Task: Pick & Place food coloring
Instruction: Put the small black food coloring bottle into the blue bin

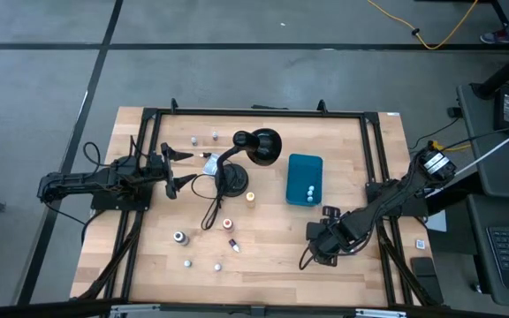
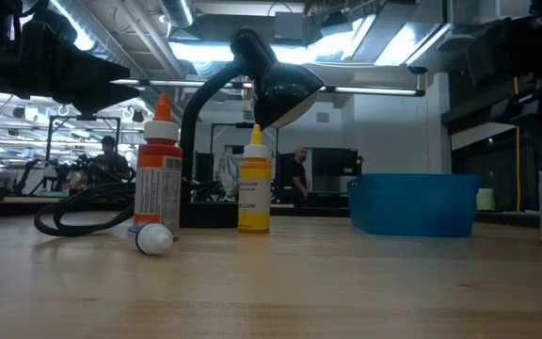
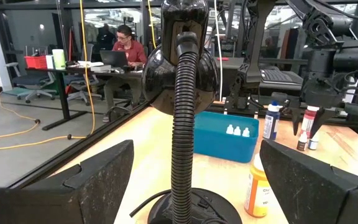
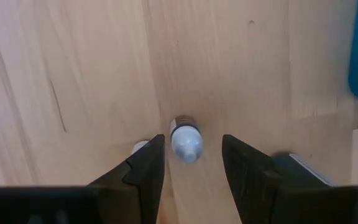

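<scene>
Right gripper (image 4: 191, 163) down, jaws parted astride a food coloring bottle (image 4: 185, 140), unclenched; center, then squeeze gently.

You see the lamp (image 1: 247, 155) standing near the table's (image 1: 352, 256) middle, its base (image 1: 233, 181) on the left arm's side of the box (image 1: 305, 179). Three bottles (image 1: 309, 192) stand inside that box, at its near end. More bottles lie scattered on the table: two behind the lamp toward the far edge (image 1: 203, 138), one just beside the base (image 1: 250, 198), several in front of it toward the near edge (image 1: 203, 250). The left gripper (image 1: 177, 170) sits left of the lamp, facing it. The right gripper (image 1: 318, 244) is down at the table in front of the box, a bottle (image 4: 185, 139) between its fingers (image 4: 146, 163).
</scene>
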